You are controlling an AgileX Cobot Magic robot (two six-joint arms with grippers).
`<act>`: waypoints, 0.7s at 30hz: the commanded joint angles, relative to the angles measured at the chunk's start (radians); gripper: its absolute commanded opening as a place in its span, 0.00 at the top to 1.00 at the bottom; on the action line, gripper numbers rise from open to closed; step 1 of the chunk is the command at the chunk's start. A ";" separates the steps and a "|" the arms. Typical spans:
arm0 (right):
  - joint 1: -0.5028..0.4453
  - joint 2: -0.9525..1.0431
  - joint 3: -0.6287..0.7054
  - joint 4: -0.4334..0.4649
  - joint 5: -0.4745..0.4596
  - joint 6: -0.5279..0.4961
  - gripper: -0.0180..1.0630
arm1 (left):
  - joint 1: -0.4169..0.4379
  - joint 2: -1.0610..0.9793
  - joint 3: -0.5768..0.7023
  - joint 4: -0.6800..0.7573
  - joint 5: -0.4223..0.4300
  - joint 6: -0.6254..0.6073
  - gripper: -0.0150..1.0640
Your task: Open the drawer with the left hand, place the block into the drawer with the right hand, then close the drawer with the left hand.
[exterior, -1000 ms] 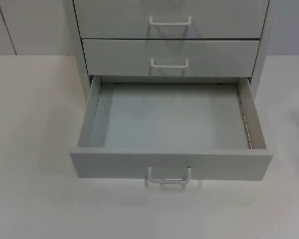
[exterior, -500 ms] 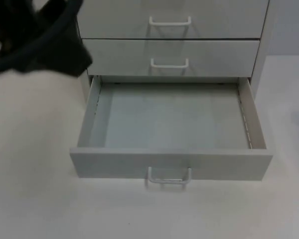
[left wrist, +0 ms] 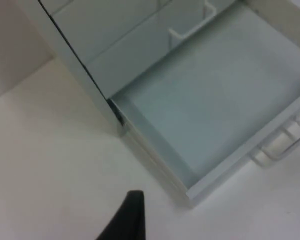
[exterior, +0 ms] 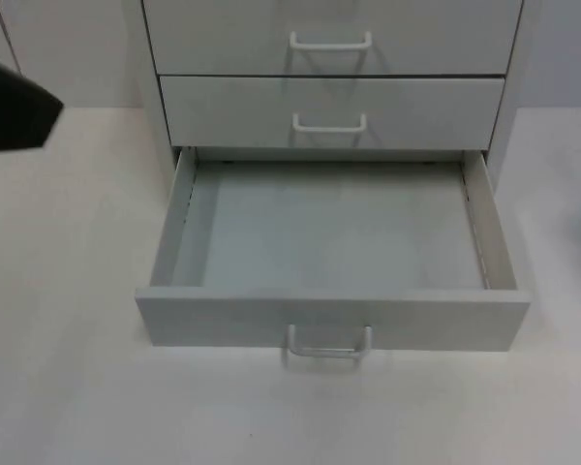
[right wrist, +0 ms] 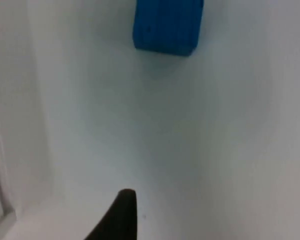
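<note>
This looks like a robot test lab rather than a home or office. A bare white bench [exterior: 68, 387] fills the lower part of the top view and carries one plain grey drawer cabinet [exterior: 334, 107] at upper centre, with white loop handles and its bottom drawer [exterior: 329, 315] pulled open. Pale partition panels [exterior: 68, 48] close the scene at the upper left. Everything is uniform, unmarked and undecorated.
</note>
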 commanded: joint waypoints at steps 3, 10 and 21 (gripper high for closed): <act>0.005 0.109 -0.096 -0.080 -0.009 0.089 0.01 | 0.006 -0.064 0.003 -0.024 -0.001 -0.013 0.01; 0.005 0.212 -0.151 -0.139 -0.102 0.208 0.01 | 0.006 -0.066 0.003 -0.006 0.021 -0.013 0.01; 0.015 0.400 -0.151 -0.154 -0.247 0.304 0.01 | 0.006 -0.066 0.003 0.017 0.010 -0.013 0.01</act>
